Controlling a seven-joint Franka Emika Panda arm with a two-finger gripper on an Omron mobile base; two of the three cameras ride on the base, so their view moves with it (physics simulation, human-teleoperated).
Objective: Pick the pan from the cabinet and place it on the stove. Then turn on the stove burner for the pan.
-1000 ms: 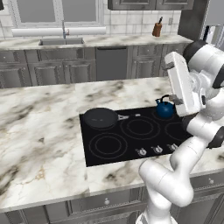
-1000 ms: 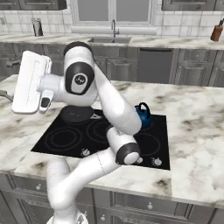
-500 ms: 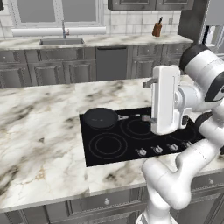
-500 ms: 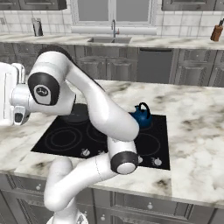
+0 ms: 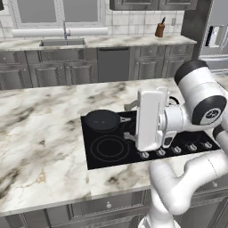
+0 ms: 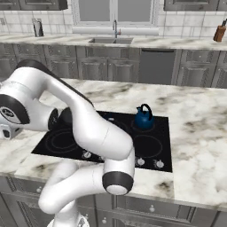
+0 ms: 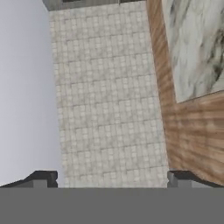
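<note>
Pan (image 5: 103,120) sits on the stove (image 5: 111,158), on the back left burner, handle (image 5: 126,119) pointing right twd the arm. Blue kettle (image 6: 143,117) on the back right burner, well apart from pan. Row of knobs (image 6: 149,162) along the stove's front edge. Gripper (image 7: 111,179) wide open w/ nothing btwn its tips (image 7: 43,178), aimed off the counter at a tiled wall & wood floor beside the marble counter edge (image 7: 194,48).
</note>
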